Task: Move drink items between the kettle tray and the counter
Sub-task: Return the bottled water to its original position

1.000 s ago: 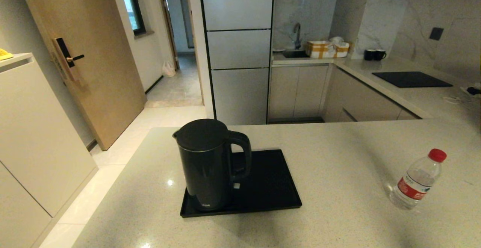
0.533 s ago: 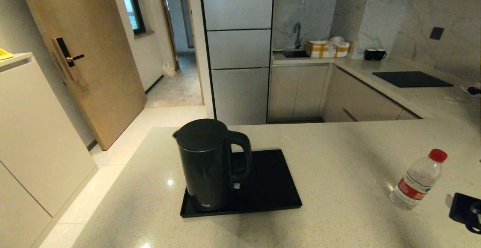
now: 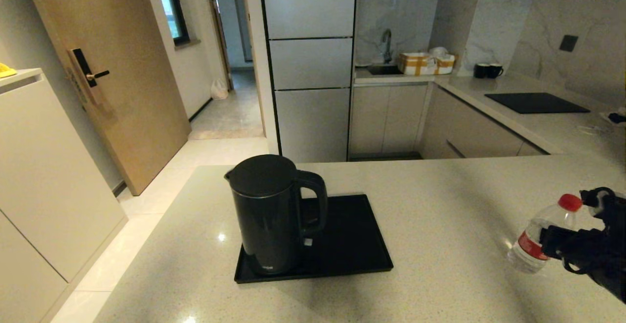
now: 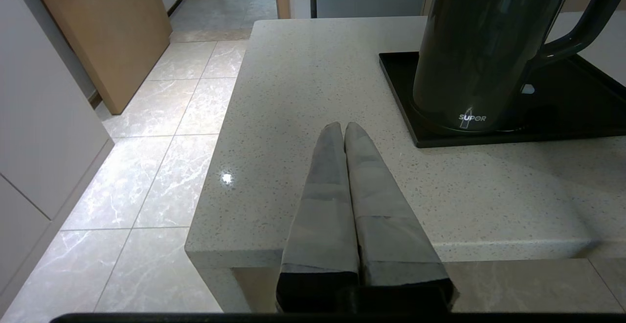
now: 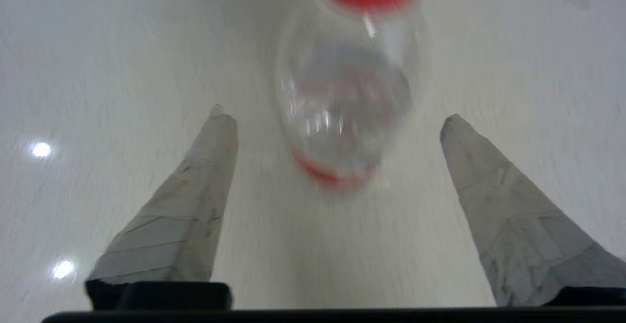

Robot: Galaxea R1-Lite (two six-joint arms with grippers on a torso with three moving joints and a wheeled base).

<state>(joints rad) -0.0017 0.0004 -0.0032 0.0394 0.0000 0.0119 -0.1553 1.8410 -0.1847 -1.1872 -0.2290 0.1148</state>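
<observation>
grey-taped and pressed flat together, the fingers of the left gripper [image 4: 344, 126] hang over the near corner of the counter [image 3: 440, 205], just short of the kettle tray [image 3: 362, 244], holding nothing. on that glossy black tray stands the kettle [image 3: 266, 213], tall and dark, its handle turned toward the tray's bare part; white lettering low on its body reads "supor" [image 4: 472, 117].

at the right edge of the head view the right gripper [image 5: 337, 117] is down at the water bottle [image 3: 538, 240], which stands on the counter well apart from the tray. its two pale fingers [image 5: 195, 200] are spread wide, one on each side of the bottle, with clear gaps and no contact. the bottle's red cap [image 3: 570, 201] and red label [image 3: 529, 245] show, but the label's print is too small to read.

the beige speckled stone carries on toward the back in an l, past a black cooktop panel [image 3: 535, 103] to two dark mugs [image 3: 487, 71], a sink with a tap [image 3: 386, 44] and a taped box [image 3: 424, 63]. to the left are pale floor tiles and a wooden door [image 3: 107, 68].
</observation>
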